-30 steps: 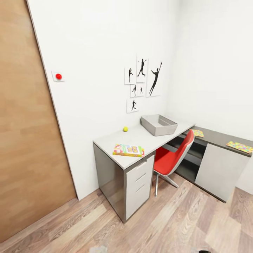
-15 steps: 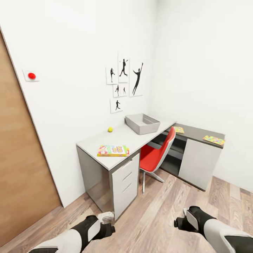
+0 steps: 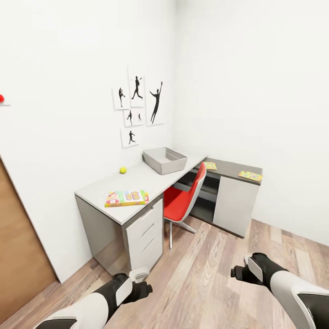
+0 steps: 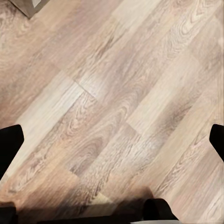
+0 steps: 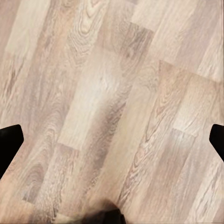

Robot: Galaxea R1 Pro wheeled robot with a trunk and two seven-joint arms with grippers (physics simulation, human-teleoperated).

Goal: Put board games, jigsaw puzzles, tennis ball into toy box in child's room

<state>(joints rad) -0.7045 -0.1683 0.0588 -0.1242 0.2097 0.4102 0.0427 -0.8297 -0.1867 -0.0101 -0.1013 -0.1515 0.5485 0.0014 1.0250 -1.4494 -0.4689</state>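
Grey toy box (image 3: 164, 160) – 1 | board game (image 3: 126, 198) – 1 | jigsaw puzzles (image 3: 250, 176) – 2 | tennis ball (image 3: 123, 170) – 1 | both grippers spread

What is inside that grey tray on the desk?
The toy box shows bare grey inner walls from the head view; no toy is visible in it. Its near wall hides part of the floor, so that part cannot be checked.

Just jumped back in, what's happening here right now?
Nothing is being handled. Both grippers, left and right, hang open and empty over the wood floor, short of the table. On the table lie one board game, the tennis ball and the toy box; the two jigsaw puzzles sit on its lower dark section.
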